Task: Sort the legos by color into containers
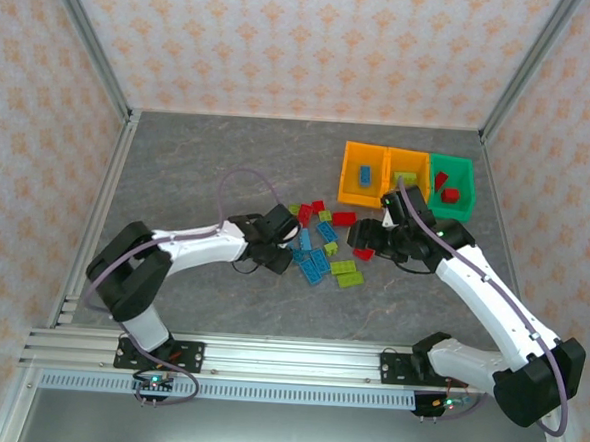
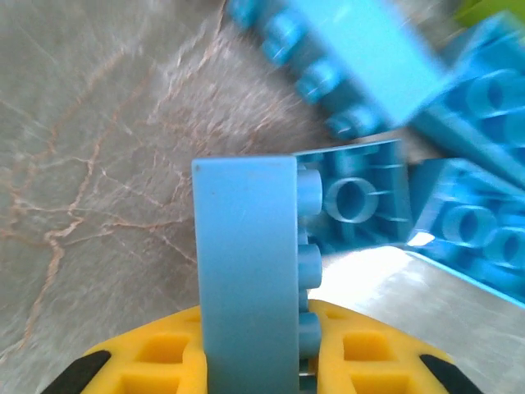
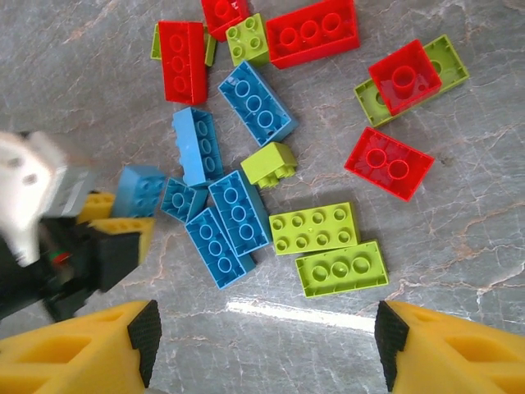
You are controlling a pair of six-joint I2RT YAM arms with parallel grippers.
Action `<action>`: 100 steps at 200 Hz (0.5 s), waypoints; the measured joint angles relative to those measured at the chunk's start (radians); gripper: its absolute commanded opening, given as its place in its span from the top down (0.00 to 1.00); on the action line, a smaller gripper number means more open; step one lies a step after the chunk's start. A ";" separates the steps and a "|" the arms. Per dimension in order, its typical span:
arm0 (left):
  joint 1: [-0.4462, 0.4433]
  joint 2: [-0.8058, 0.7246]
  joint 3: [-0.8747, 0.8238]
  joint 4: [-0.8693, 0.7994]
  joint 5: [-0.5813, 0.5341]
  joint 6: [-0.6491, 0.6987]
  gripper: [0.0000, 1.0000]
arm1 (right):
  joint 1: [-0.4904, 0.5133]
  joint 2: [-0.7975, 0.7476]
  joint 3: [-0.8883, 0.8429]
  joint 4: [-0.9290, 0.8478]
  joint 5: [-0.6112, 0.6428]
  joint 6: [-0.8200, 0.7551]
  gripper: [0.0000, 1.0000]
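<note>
Left hand [image 2: 253, 355] clamped on a blue brick [image 2: 246, 271]; right hand [image 3: 262, 328] fingers apart above the pile.
Blue, red and lime legos [image 3: 246, 197] lie scattered on the worktop [image 3: 459, 271], near three joined bins [image 1: 411, 153] holding a few bricks.

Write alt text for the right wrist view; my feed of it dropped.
The right gripper hangs open above a loose scatter of blue, red and lime legos on the grey marbled table. At the left edge, the left gripper grips one blue brick.
</note>
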 measured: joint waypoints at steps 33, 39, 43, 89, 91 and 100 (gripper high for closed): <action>-0.051 -0.126 0.105 0.003 0.024 -0.011 0.85 | 0.000 -0.023 -0.017 0.030 0.035 0.034 0.28; -0.056 -0.111 0.149 0.011 0.025 -0.013 0.86 | 0.000 -0.032 -0.023 0.040 0.038 0.042 0.28; -0.058 -0.098 0.178 0.019 0.024 -0.014 0.87 | 0.000 -0.037 -0.027 0.046 0.040 0.045 0.28; -0.057 0.264 0.604 0.085 -0.019 -0.002 0.85 | 0.000 -0.102 -0.032 0.084 0.082 0.087 0.27; -0.057 0.288 0.628 0.089 -0.025 0.001 0.85 | 0.000 -0.106 -0.032 0.085 0.084 0.089 0.27; -0.055 0.385 0.735 0.090 -0.051 0.008 0.85 | 0.000 -0.127 -0.036 0.090 0.093 0.097 0.27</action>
